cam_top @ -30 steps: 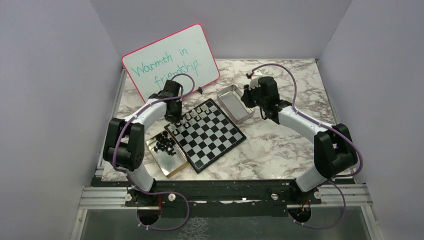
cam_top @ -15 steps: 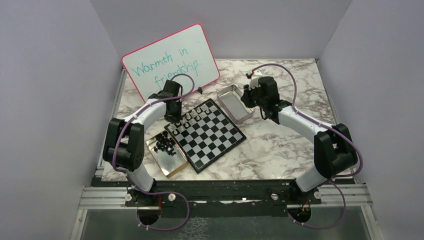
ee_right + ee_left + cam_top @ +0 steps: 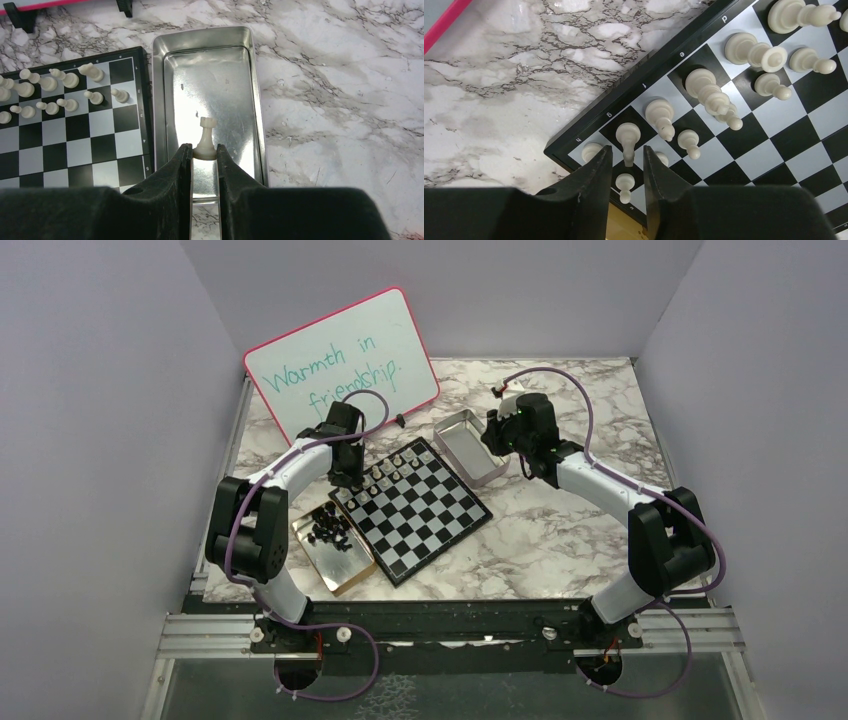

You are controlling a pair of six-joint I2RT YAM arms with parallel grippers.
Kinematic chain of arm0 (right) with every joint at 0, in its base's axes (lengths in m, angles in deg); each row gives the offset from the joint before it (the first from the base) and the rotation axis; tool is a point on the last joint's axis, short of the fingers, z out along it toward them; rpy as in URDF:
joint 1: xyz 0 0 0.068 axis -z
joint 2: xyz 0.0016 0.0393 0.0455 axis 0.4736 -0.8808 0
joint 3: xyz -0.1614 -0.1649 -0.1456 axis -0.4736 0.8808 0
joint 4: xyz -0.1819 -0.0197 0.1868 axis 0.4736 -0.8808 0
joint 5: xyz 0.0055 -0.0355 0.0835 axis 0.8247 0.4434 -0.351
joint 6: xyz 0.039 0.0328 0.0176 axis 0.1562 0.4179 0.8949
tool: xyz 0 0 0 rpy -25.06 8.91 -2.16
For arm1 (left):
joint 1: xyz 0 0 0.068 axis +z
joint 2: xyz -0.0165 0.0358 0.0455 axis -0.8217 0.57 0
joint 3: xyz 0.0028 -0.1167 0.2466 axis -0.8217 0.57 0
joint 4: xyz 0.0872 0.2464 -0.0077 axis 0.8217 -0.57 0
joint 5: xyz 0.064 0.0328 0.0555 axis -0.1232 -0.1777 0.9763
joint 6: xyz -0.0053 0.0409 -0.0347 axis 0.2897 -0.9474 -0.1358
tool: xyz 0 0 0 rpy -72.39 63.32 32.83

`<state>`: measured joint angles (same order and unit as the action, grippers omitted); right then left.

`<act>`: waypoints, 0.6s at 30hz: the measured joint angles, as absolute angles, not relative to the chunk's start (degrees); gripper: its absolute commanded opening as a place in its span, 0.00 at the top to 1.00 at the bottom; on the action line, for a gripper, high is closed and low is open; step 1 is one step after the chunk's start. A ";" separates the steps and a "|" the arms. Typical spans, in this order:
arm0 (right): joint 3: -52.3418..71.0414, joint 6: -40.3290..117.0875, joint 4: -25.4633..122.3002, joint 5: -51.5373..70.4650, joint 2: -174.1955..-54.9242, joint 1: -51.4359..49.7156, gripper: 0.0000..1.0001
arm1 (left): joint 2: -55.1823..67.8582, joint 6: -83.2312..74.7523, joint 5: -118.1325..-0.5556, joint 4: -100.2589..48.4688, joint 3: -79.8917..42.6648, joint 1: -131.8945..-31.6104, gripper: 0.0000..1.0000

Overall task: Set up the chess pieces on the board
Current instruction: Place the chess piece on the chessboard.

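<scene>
Left gripper (image 3: 627, 149) jaws slightly apart, straddling a cream-white piece (image 3: 628, 134) on the board (image 3: 744, 142) corner; neighbours crowd both fingers, so a skewed retreat could topple them. Right gripper (image 3: 204, 147) clamps a white rook (image 3: 205, 131) by its base above the silver tin (image 3: 215, 75) (low grip, might pivot).

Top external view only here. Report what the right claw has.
Observer: The right claw grips a cream-white rook by its base, over the metal tin.
Operator: Now the left claw.
Observer: The left claw stands with jaws parted astride a white knight near a corner of the board. Neither finger touches it.
Operator: Check the corner square.
Observer: A white piece stands on the square by the letter h, partly hidden by a finger.
</scene>
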<state>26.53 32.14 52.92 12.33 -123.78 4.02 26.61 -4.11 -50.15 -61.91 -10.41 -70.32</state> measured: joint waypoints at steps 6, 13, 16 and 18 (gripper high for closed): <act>26.61 32.14 53.46 11.41 -123.78 4.02 0.95 | 26.61 -4.25 -50.22 -62.00 -10.74 -70.32 0.69; 28.49 31.53 56.65 5.49 -123.30 4.02 0.95 | 26.02 -3.96 -53.24 -61.91 -16.09 -70.32 0.69; 31.73 30.81 60.61 -0.06 -121.35 4.06 0.95 | 23.77 -3.48 -58.04 -60.73 -18.23 -70.32 0.68; 33.59 30.20 63.58 -3.87 -120.04 4.06 0.95 | 21.78 -2.87 -62.18 -59.42 -19.09 -70.24 0.68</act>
